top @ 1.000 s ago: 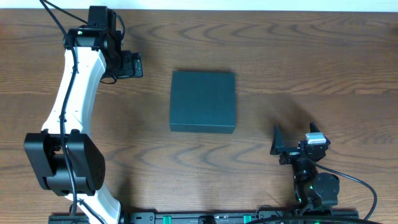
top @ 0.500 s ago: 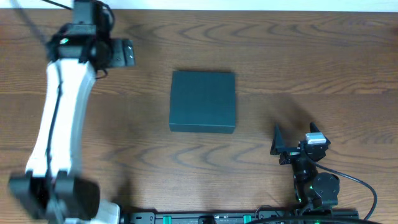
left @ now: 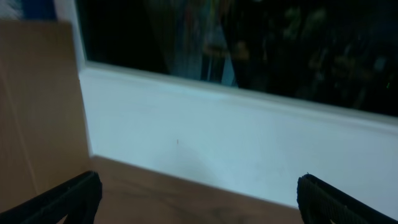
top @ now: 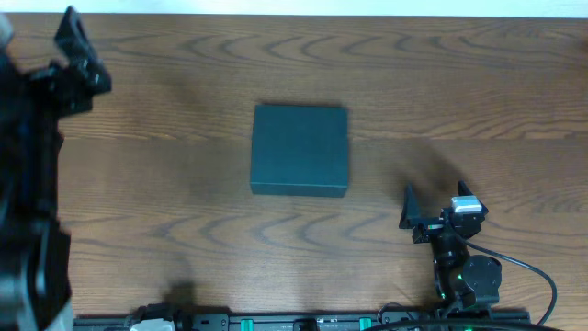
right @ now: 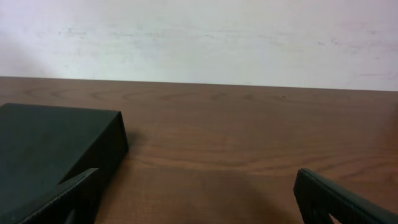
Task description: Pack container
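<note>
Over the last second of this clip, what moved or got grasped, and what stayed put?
The left arm swung out to the left, toward the edge of the table and up nearer the overhead camera. The left gripper is open and empty, now facing a white wall. Nothing was grasped or released. The container stayed closed in place, and the right gripper stayed open front-right of it.

The container (top: 300,149) is a plain dark teal-green, and looks almost black from the right wrist. The table (top: 459,92) is mid-brown with wavy, darker wood grain. The wall (right: 199,37) is off-white with faint smudges. The right gripper (top: 434,210) is black with a whitish patch. The left arm (top: 32,184) shows black. A tan panel (left: 37,106) meets a white sill (left: 217,137).
</note>
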### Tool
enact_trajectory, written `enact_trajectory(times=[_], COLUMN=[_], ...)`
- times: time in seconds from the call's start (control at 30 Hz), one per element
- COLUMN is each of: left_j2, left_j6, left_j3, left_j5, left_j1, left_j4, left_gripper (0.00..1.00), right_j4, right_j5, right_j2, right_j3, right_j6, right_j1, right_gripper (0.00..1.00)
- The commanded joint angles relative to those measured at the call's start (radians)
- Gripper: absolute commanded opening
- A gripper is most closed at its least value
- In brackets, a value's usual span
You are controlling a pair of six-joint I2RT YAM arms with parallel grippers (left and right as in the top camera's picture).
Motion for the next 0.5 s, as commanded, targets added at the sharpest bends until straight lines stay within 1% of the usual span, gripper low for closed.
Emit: enact_trajectory(times=[0.0, 0.13, 0.23, 0.47], left_j2=[-0.073, -0.214, -0.33, -0.565], left_j6=[0.005, 0.005, -0.004, -0.121], left_j3=[-0.081, -0.265, -0.446, -0.855], left_j5=[-0.016, -0.016, -0.015, -0.015], left_j1=[0.006, 0.006, 0.006, 0.006], left_j4=[0.009, 0.109, 0.221, 0.42], left_gripper=[0.98, 0.98, 0.99, 0.99], right_j4=[-0.003, -0.003, -0.003, -0.003], right_j5=[-0.008, -0.007, -0.007, -0.008], right_j2=[-0.007, -0.007, -0.007, -0.007], right_j3=[-0.002, -0.002, -0.002, -0.002], right_j6=[-0.011, -0.011, -0.011, -0.011], right_j1=[-0.003, -0.003, -0.003, -0.003], right_gripper=[0.99, 0.99, 0.99, 0.99])
